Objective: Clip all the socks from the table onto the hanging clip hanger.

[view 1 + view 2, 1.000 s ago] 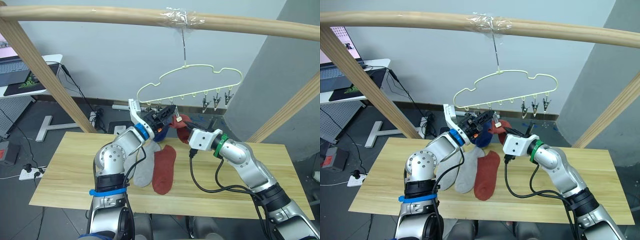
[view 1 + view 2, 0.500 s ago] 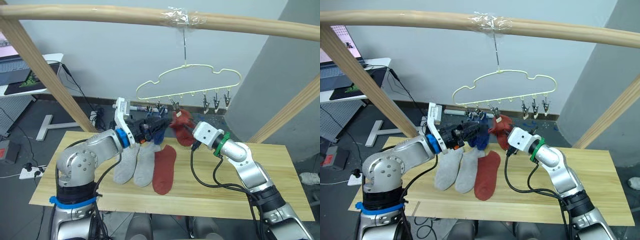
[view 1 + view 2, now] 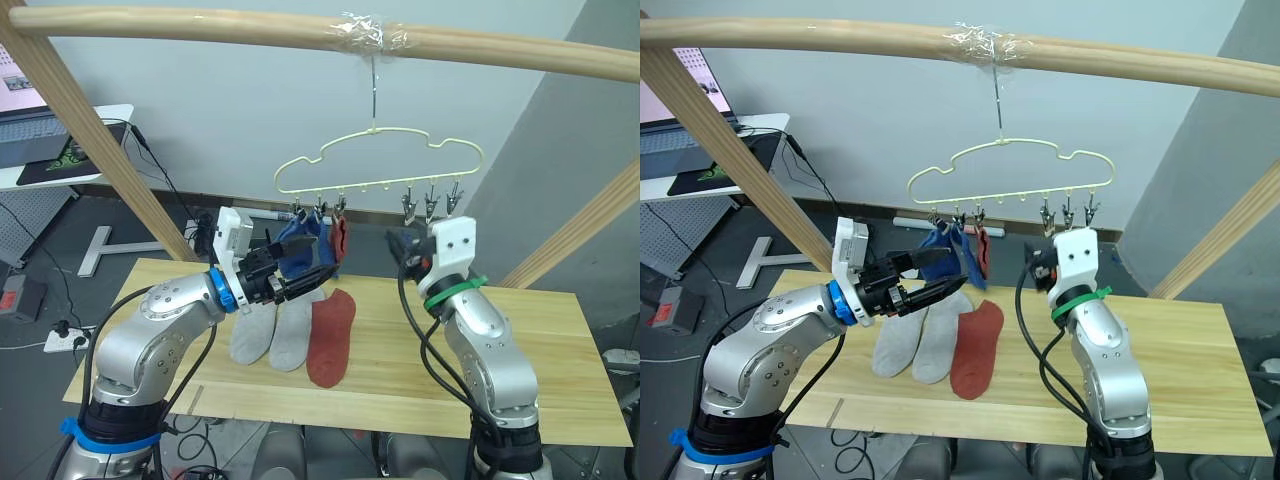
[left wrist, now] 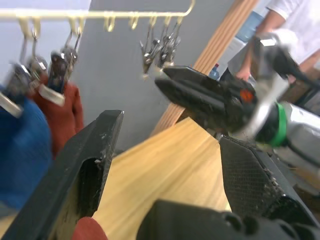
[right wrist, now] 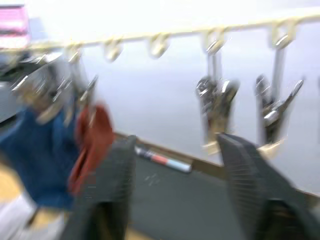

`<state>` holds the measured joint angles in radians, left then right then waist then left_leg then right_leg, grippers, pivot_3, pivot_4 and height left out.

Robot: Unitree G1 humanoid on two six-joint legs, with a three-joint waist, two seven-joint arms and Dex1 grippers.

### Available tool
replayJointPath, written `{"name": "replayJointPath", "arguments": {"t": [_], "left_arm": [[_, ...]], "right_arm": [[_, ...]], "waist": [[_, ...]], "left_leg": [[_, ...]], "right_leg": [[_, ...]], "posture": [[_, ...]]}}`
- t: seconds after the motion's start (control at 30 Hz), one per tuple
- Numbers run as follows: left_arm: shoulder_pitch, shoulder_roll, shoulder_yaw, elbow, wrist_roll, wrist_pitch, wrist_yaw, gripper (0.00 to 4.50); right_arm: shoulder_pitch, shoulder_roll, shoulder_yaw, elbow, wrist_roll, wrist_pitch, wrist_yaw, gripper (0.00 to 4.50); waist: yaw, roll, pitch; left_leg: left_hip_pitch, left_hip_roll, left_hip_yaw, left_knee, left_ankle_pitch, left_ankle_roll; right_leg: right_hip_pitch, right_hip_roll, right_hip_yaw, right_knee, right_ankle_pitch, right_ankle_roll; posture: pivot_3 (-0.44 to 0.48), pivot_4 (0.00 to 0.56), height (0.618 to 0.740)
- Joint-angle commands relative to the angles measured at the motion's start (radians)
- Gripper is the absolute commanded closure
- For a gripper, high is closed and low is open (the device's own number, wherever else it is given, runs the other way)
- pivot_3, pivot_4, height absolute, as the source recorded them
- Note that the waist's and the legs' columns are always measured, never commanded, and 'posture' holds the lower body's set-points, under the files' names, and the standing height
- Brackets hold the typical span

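Clip hanger [image 3: 378,165] hangs by its hook from the wooden pole [image 3: 300,30], above the far edge of the tabletop [image 3: 560,340]. Three of its six clips are loaded at the robot's left end: two blue socks [image 3: 305,250] and one rust red sock [image 3: 340,237] hang there, close together. Three free clips [image 3: 430,203] remain at the right end, bare.

On the tabletop, three socks lie side by side, touching: two light grey socks [image 3: 270,330] and the second rust red sock [image 3: 332,323], toes toward the robot.

Left gripper [image 3: 930,278] sits just below the hung blue socks, jaws apart, holding nothing. Right gripper [image 3: 408,250] is raised below the free clips, jaws apart, empty too.

Judgement: half done; the step in hand looks like raising the right gripper to the free clips. The red one on the tabletop lies nearest the free clips and is the sensible next pick.

To do it well:
- pinch the sock at its cuff edge, so a free margin of fabric can go into the clip;
- lift clear of the neighbouring grey sock, which touches it;
- use one arm to squeeze the clip open, the other to feed the cuff in;
- expect the hanger to swing on its hook; approach gently, avoid knocking the hung socks.
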<state>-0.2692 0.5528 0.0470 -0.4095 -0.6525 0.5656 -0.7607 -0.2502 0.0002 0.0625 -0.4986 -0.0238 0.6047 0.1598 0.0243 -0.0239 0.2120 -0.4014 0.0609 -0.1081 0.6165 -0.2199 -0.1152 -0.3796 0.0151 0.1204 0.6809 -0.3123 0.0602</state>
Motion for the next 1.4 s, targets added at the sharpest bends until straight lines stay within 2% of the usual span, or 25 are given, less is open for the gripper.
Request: {"name": "replayJointPath", "arguments": {"t": [0.03,0.33,0.73,0.97,1.4], "left_arm": [[-0.025,0.001,-0.007,0.011,0.038,-0.075,-0.037,0.95],[-0.036,-0.010,-0.016,0.015,0.044,-0.093,-0.050,0.95],[-0.068,-0.022,-0.007,-0.019,0.017,-0.086,-0.040,0.95],[-0.072,-0.030,-0.007,-0.035,0.013,-0.086,-0.031,0.95],[-0.096,-0.073,0.007,-0.051,-0.007,-0.109,-0.008,0.95]], "right_arm": [[-0.049,0.014,-0.015,-0.011,-0.003,0.012,-0.049,2.30],[-0.117,0.041,-0.030,0.057,0.027,0.022,-0.100,2.30],[-0.224,0.114,-0.009,0.220,0.070,-0.062,-0.088,2.30],[-0.234,0.141,-0.004,0.234,0.106,-0.067,-0.097,2.30],[-0.269,0.124,-0.047,0.256,0.113,-0.098,-0.116,2.30]], "waist": [[-0.001,0.000,0.000],[-0.003,0.000,0.000],[-0.005,0.001,0.000],[-0.004,0.001,0.000],[-0.003,0.001,0.001]], "left_leg": [[0.000,0.000,0.000,-0.001,0.000,0.000],[-0.006,0.001,0.001,-0.006,0.000,0.000],[-0.006,0.001,0.001,-0.006,0.000,0.000],[-0.006,0.001,0.001,-0.006,0.000,0.000],[-0.006,0.001,0.000,-0.006,0.000,0.000]], "right_leg": [[0.000,0.000,0.000,0.000,0.000,0.000],[-0.009,0.000,0.000,0.001,0.000,-0.001],[-0.009,0.000,-0.001,0.001,0.000,-0.002],[-0.009,0.000,-0.001,0.001,0.000,-0.002],[-0.009,0.000,-0.001,0.001,0.000,-0.002]], "posture": [[0.135,0.160,0.740],[0.134,0.169,0.740],[0.150,0.184,0.740],[0.156,0.187,0.740],[0.152,0.190,0.740]]}}
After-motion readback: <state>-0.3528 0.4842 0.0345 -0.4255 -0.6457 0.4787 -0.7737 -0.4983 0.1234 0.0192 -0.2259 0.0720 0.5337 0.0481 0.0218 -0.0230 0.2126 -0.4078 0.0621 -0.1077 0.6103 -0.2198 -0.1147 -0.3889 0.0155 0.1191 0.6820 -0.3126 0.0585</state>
